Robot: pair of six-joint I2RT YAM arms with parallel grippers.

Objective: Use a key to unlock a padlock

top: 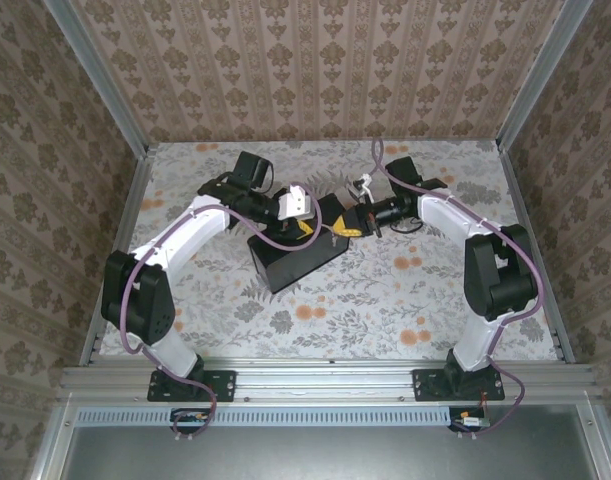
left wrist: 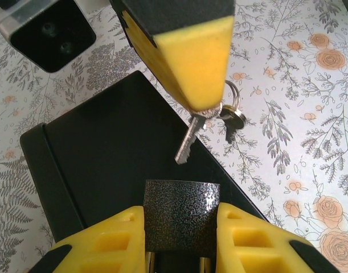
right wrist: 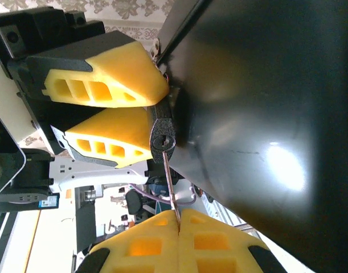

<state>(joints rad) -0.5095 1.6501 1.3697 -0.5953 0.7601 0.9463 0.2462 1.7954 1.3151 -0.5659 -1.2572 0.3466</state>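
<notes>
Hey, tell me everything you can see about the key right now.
The key is small, slim and silvery, with a toothed blade. The right gripper pinches its head between shut yellow pads, and a key ring hangs from the head. The blade points at the keyhole of the dark padlock, which the left gripper holds above the black box. Whether the tip has entered cannot be told.
</notes>
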